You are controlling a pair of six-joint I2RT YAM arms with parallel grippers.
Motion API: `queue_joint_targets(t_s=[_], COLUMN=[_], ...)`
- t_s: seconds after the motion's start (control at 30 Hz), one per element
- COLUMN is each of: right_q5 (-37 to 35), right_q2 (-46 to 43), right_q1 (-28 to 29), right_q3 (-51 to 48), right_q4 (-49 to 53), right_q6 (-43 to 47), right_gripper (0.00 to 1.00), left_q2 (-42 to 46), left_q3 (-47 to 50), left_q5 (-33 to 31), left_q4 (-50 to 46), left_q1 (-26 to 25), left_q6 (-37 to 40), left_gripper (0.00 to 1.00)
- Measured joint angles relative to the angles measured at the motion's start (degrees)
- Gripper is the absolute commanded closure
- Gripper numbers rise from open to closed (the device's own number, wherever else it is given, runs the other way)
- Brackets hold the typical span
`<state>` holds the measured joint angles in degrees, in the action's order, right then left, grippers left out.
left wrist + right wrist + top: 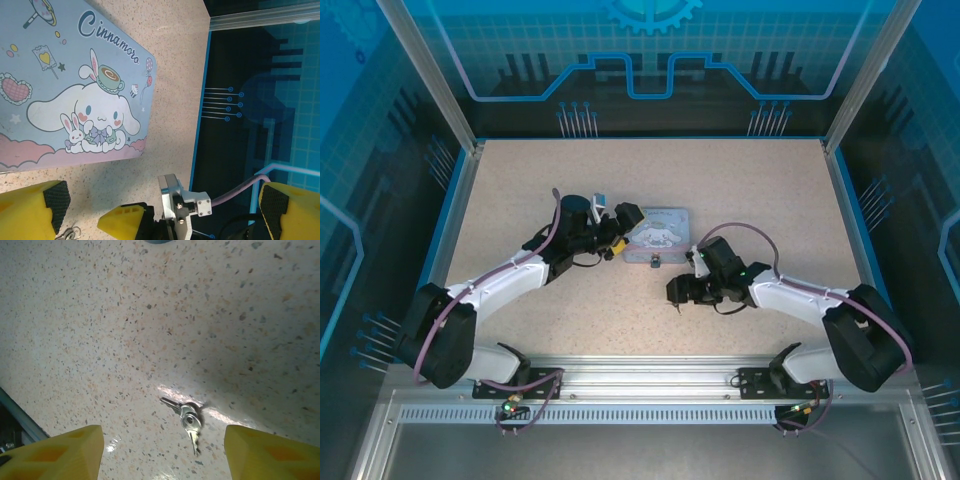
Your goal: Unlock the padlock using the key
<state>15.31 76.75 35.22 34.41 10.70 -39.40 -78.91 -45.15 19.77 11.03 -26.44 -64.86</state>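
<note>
Two small silvery keys (189, 421) seen between parted, empty right gripper (162, 442) fingers; left gripper (162, 205) parted, empty; "Cinnamoro" printed on pale-blue tin (65, 75).

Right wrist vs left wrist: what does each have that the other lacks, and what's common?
Right wrist: the key in full view, on a ring with a second one, lying free on the tabletop between the jaws of the open right gripper. Left wrist: the cartoon tin and the blue enclosure wall. Both: the keys, the speckled tabletop and its edge, plus their own gripper's yellow fingers spread wide.
</note>
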Motion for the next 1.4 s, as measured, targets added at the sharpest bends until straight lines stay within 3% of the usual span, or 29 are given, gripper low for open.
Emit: queue_joint_targets(t_s=[0.33,0.73,1.13,1.4], right_q5=[-7.93,-18.14,-23.1,-24.17], right_q2=[0.72,14.23,18.99,20.41], right_q1=[4.48,13.03,13.88,14.08], right_q3=[6.25,15.58,19.02,20.59], right_q4=[10.91,19.76,22.34,23.91], right_q6=[3.72,7.72,10.45,11.45], right_gripper=[0.37,0.42,0.49,0.63], left_q2=[-0.22,-0.2,-0.2,-0.2], left_q3=[0.0,0.0,0.0,0.0], left_q5=[-0.17,-0.96,-1.05,-1.05], left_q4=[-0.07,-0.92,-1.51,-1.51], left_q1=[0.02,0.26,0.46,0.46], left_q6=[0.09,0.44,0.44,0.44], left_gripper=[0.01,0.01,0.01,0.01])
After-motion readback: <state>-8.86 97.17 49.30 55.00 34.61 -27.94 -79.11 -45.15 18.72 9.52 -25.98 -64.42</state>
